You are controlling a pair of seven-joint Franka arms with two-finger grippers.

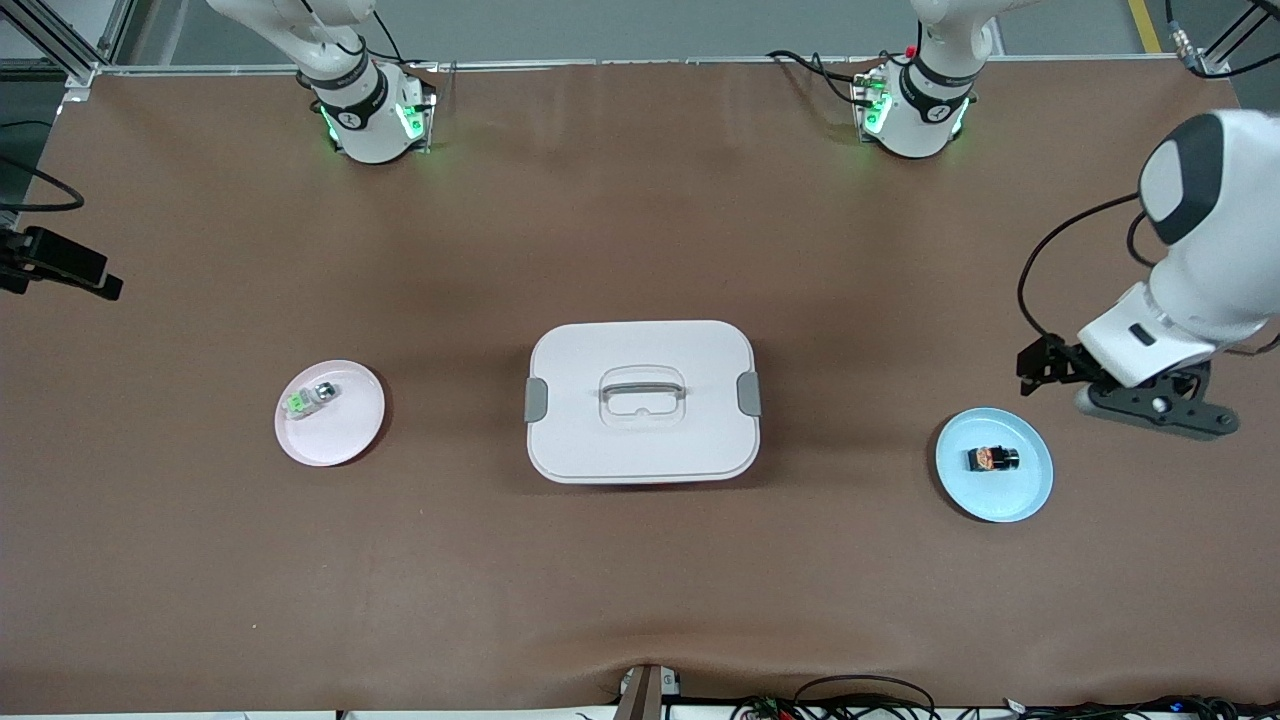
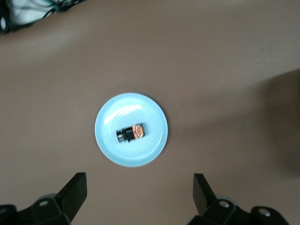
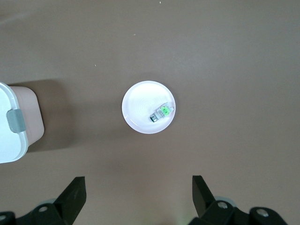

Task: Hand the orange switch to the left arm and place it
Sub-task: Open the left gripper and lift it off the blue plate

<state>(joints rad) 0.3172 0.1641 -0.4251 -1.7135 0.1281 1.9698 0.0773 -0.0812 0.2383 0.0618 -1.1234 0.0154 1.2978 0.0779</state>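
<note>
The orange switch (image 1: 992, 459) lies on the blue plate (image 1: 1030, 492) near the surface's left-arm end, clear of the white box (image 1: 640, 440) at the surface's middle. It's tiny and probably light, rigid, slick plastic — expect it to skid on the plate, so pinch the black body across its short sides, not the orange part. Its long axis runs roughly along the surface's length, black end away from the box as far as you can tell.

Left gripper (image 2: 139, 197) hovers well above the blue plate, jaws wide open, holding nothing. Right gripper (image 3: 138, 197) hangs over the pink plate (image 3: 136, 110) with the clear-and-green switch (image 3: 162, 113) — jaws open, empty, waiting.
</note>
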